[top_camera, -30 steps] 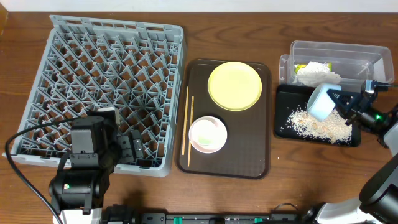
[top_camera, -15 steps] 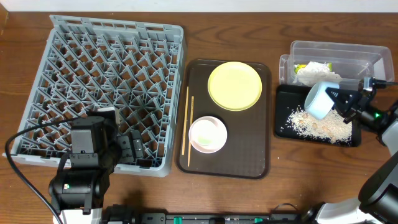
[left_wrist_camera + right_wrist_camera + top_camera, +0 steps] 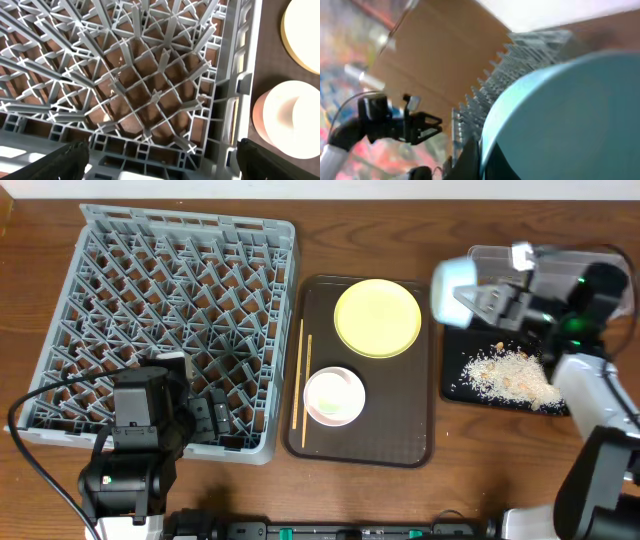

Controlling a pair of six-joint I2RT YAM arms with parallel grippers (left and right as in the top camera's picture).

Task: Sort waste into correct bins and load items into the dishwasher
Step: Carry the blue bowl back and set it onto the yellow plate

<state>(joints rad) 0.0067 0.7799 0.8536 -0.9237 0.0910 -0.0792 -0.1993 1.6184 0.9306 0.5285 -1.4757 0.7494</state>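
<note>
**Blue bowl in the right gripper; left gripper spread over the rack**

You have the grey dish rack (image 3: 180, 300) filling the upper left of the overhead frame, with nothing loaded in it. The brown serving tray (image 3: 400, 430) sits just beside it at centre. At the upper right, the clear tub (image 3: 495, 256) is largely hidden behind your right arm, and the black tray (image 3: 458, 380) lies directly below it.

The yellow plate (image 3: 377, 317) rests at the top of the serving tray. Your right gripper (image 3: 482, 300) is clamped on the light blue bowl (image 3: 452, 285), which shows blurred between the plate and the tub. In the right wrist view the bowl fills the lower right of the frame.

The white bowl (image 3: 334, 396) sits lower on the serving tray, below the plate. The two chopsticks (image 3: 300, 380) lie along the tray's left edge. The rice crumbs (image 3: 510, 372) are heaped on the black tray.

Your left gripper (image 3: 160, 160) is spread wide over the rack's lower right corner, holding nothing.
</note>
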